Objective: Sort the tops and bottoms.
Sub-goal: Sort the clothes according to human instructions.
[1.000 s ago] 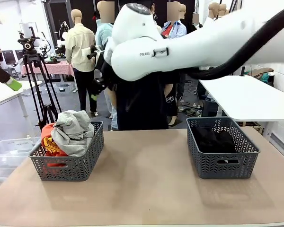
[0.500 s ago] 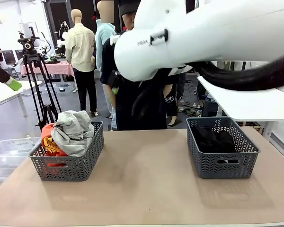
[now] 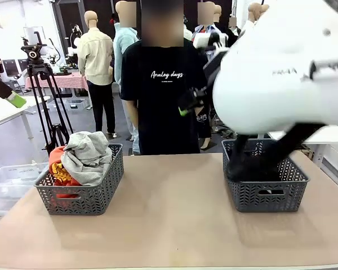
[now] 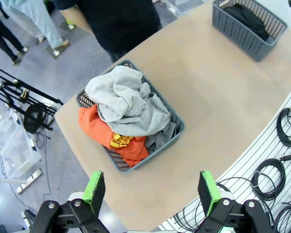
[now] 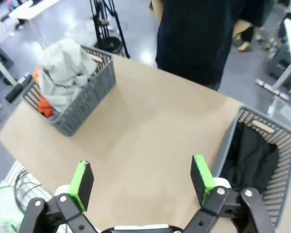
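Note:
The tops lie heaped in the left basket [image 3: 79, 199]: a light grey sweatshirt [image 3: 87, 156] over an orange T-shirt [image 3: 57, 169], whose yellow print [image 4: 120, 141] and a darker grey piece [image 4: 161, 138] show from above. The bottoms [image 3: 253, 166], plain black, lie in the right basket [image 3: 265, 197]. My left gripper [image 4: 151, 189] hangs open high up, left of the left basket [image 4: 153, 149], holding nothing. My right gripper [image 5: 141, 178] is open and empty too, high over the table's middle, with the black bottoms [image 5: 254, 155] to its right.
A person in a black T-shirt with white lettering [image 3: 163, 95] stands at the far edge between the baskets. My right arm's white bulk [image 3: 281, 73] hangs over the right basket. A camera tripod [image 3: 42, 95] and clear bins [image 3: 8, 180] stand left of the table.
My right arm has swung from the middle to the right of the front view, uncovering the person. The baskets and the clothes in them have not moved.

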Motion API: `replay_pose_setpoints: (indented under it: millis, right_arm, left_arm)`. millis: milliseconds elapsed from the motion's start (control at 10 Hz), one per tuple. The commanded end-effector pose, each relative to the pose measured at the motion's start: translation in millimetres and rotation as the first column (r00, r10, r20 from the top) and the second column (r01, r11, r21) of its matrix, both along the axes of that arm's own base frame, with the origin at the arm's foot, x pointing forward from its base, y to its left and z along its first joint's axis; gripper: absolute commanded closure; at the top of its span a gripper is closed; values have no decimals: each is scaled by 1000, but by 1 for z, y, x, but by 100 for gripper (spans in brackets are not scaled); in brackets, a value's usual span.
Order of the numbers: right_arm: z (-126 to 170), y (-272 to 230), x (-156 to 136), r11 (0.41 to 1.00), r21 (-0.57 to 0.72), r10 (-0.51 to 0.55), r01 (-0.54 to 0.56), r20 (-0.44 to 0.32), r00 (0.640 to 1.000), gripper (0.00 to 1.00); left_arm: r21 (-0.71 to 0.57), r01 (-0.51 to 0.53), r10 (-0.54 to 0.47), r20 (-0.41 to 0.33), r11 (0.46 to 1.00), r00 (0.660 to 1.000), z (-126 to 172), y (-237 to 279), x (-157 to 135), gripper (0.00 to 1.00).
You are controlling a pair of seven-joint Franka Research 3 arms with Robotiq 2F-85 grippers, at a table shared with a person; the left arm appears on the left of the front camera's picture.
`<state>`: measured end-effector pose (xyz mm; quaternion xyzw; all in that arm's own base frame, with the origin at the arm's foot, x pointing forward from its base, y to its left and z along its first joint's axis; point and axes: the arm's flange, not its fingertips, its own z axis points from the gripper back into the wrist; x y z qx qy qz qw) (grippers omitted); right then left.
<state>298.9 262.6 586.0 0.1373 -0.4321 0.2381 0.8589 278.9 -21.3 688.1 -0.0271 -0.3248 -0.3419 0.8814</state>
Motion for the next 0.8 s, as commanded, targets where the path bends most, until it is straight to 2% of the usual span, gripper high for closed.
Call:
replay_pose_setpoints:
  millis: [0, 100, 700]
  right_arm:
    - [-7, -2, 13, 1000, 28, -14, 14, 3, 1000, 0]
    - [0, 0, 0, 1000, 0, 0, 0, 0, 1000, 0]
    - [0, 0, 0, 1000, 0, 0, 0, 0, 1000, 0]
  left_arm:
    - [6, -9, 9, -2, 1000, 1000, 1, 0, 1, 0]
    - [6, -9, 9, -2, 1000, 1000, 1, 0, 1, 0]
    - [6, -9, 9, -2, 1000, 1000, 1, 0, 1, 0]
